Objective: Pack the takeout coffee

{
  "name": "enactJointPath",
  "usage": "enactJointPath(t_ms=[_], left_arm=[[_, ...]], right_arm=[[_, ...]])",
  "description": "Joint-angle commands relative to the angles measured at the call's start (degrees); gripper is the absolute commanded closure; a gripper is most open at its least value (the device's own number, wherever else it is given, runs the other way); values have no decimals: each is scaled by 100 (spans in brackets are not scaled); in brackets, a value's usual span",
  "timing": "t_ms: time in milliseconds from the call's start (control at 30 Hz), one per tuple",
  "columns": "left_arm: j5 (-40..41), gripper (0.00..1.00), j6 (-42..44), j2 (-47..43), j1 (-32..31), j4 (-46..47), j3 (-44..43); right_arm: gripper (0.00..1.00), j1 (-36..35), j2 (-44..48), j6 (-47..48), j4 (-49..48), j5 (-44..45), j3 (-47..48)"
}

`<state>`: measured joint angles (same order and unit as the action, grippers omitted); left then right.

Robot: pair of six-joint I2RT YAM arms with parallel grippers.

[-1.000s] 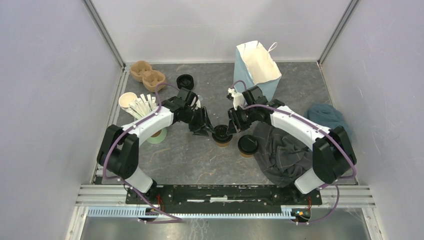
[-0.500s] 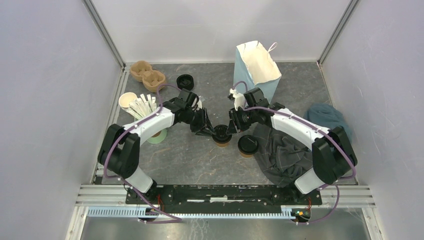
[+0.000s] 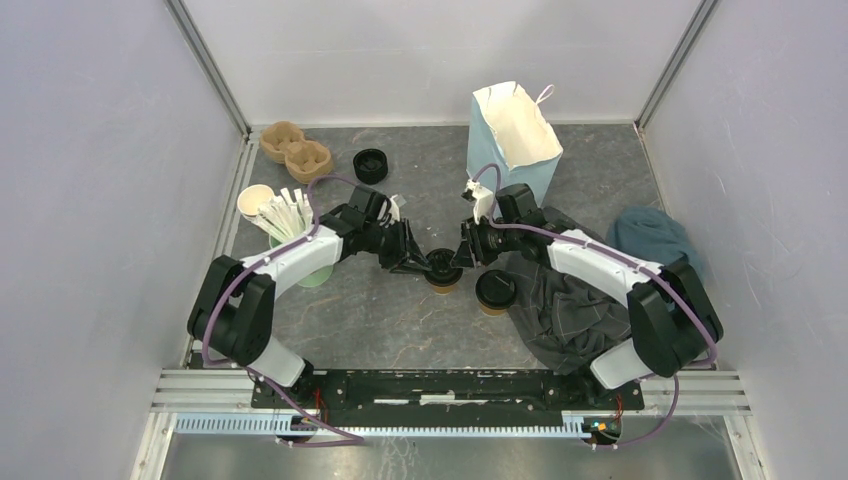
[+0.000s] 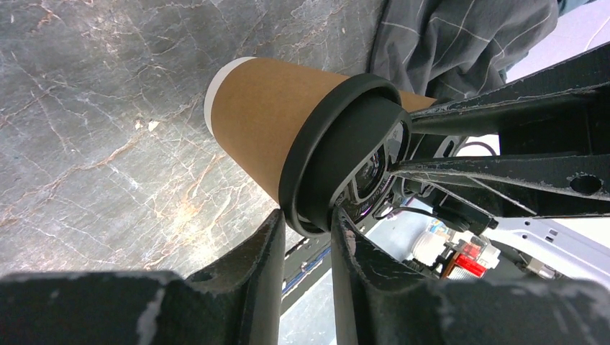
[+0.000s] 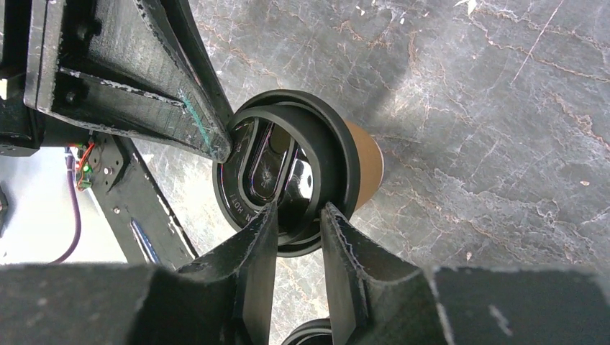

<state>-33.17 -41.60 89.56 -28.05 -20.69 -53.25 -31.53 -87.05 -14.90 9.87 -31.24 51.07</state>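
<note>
One takeout coffee cup [image 3: 443, 272], brown paper with a black sip lid, stands mid-table between both arms. My left gripper [image 3: 424, 262] is shut on the lid's rim from the left. In the left wrist view its fingers [image 4: 273, 251] pinch the rim of the lid [image 4: 338, 158] above the brown cup wall [image 4: 259, 129]. My right gripper [image 3: 461, 256] is opening at the opposite rim, and the right wrist view shows that gripper [image 5: 298, 212] still at the lid [image 5: 288, 165]. The second takeout coffee cup [image 3: 494, 289] stands free just to the right, at the cloth's edge.
An open pale-blue paper bag [image 3: 512, 135] stands behind the right arm. A pulp cup carrier [image 3: 295, 150] and a stack of black lids [image 3: 371, 164] lie at the back left, a green cup of white sticks [image 3: 280, 215] at the left. Grey cloth [image 3: 565, 300] and teal cloth [image 3: 650, 232] lie at the right.
My left gripper's jaws have closed onto the lid rim. Both wrists have shifted slightly toward the cup.
</note>
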Motion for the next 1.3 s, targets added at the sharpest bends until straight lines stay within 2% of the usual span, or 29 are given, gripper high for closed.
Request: enactJointPath(t_ms=[0, 100, 267, 433, 533, 667, 1067, 1267], left_arm=[[1115, 68, 407, 235, -130, -1011, 258], [840, 61, 367, 41, -130, -1014, -269], [666, 40, 352, -78, -117, -1160, -1127], [701, 32, 362, -66, 6, -1277, -1437], [616, 32, 371, 49, 25, -1262, -1436], [233, 38, 333, 230, -9, -1101, -1310], [-91, 37, 361, 238, -134, -950, -1022], [144, 50, 318, 217, -143, -985, -919]], right_arm=[[64, -121, -515, 531, 1298, 1111, -249], [61, -122, -564, 668, 1697, 771, 556], [54, -123, -643, 693, 1920, 238, 1293], [45, -124, -663, 776, 2149, 253, 1731], [43, -121, -639, 760, 2161, 249, 1797], [42, -122, -612, 733, 2184, 175, 1813], [41, -244, -563, 606, 2034, 73, 1806], [42, -385, -560, 618, 2061, 192, 1846]])
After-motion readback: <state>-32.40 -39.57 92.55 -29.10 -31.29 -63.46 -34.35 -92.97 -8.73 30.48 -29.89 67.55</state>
